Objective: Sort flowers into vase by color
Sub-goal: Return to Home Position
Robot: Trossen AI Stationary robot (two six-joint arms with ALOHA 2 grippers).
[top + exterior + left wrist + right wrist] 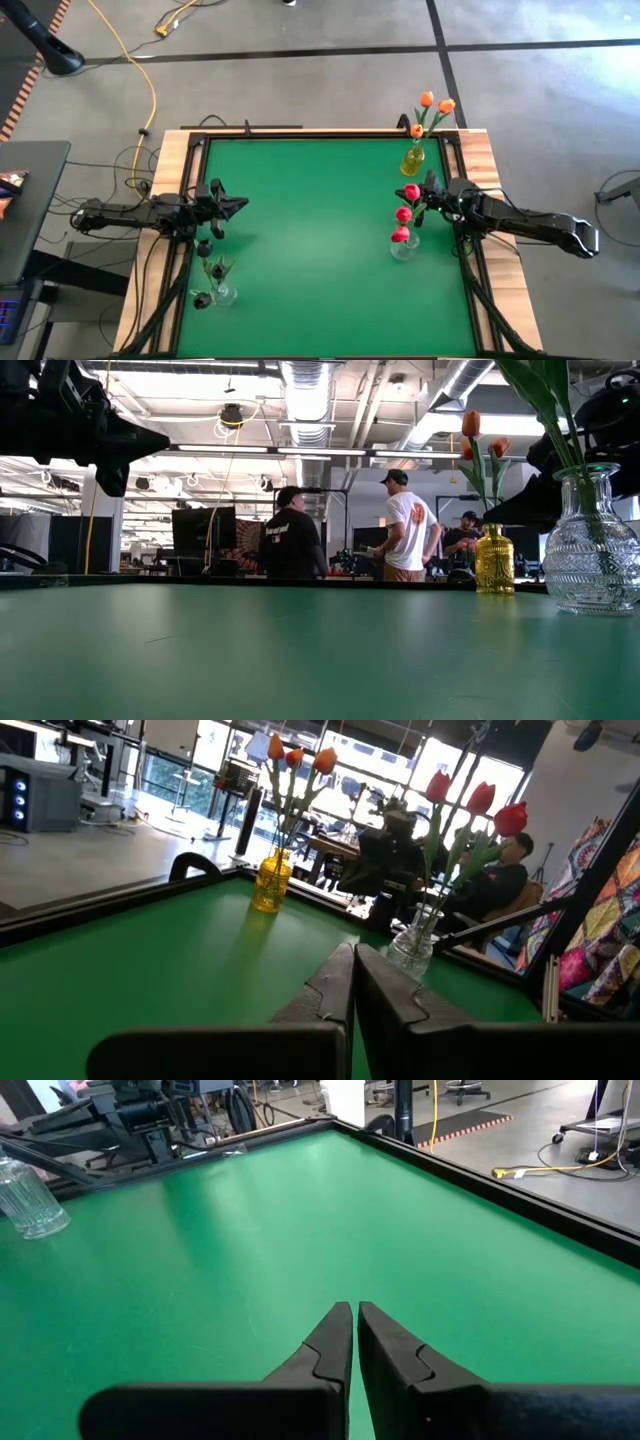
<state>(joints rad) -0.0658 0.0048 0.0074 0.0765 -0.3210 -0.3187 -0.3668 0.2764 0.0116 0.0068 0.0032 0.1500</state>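
Three orange tulips stand in a yellow vase near the table's far right corner. Three red tulips stand in a clear vase in front of it. Dark-headed tulips stand in a clear vase near the left edge. My left gripper hovers shut at the left side, above the table and beyond the dark tulips. My right gripper is shut, raised beside the red tulip heads. In the left wrist view the yellow vase and the red-tulip vase stand ahead of the shut fingers.
Green mat fills the table inside a black frame with wooden borders. In the right wrist view only the mat lies ahead of the shut fingertips, with the dark-tulip vase far off. People stand in the room beyond the far edge.
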